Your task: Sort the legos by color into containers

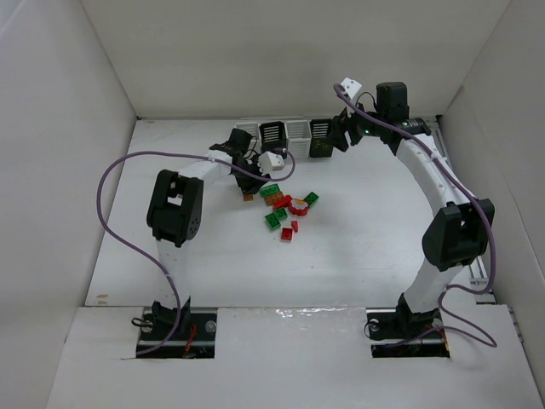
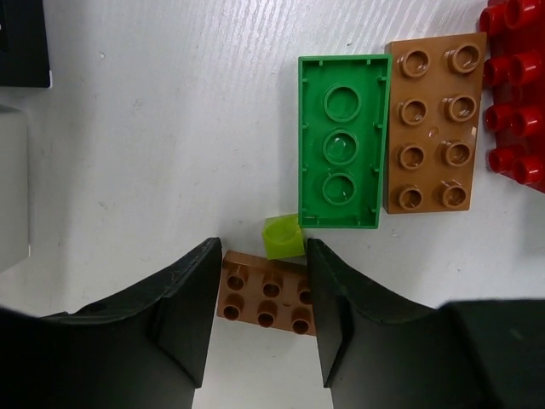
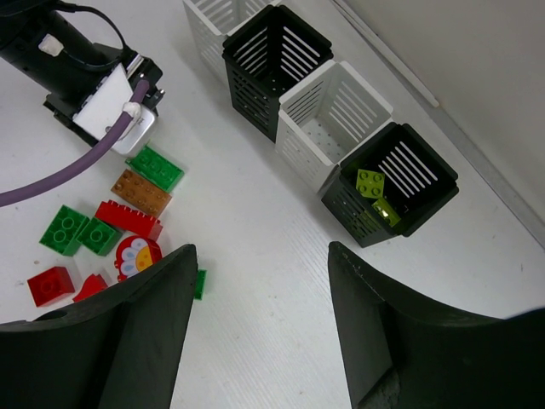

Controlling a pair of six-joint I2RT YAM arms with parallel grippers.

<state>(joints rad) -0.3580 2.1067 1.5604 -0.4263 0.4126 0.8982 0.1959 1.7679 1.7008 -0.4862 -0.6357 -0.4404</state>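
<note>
Top external: legos point(image 1: 285, 213) clustered mid-table, containers point(image 1: 296, 132) at the far edge. Left wrist: left gripper point(image 2: 261, 256) pinches a small studded orange brick point(image 2: 264, 300); the yellow-green brick point(image 2: 283, 236) touching it may snag and get dragged. Right wrist: right gripper point(image 3: 260, 264) spread wide, empty, near the black bin point(image 3: 347, 213) holding yellow-green pieces.

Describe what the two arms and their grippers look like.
The left arm and right arm are each built of white links joined by bulky black joint housings. A purple cable loops loosely along each arm. A white boxy camera block sits at each wrist. The left gripper and right gripper each have two broad, matte black fingers.
</note>
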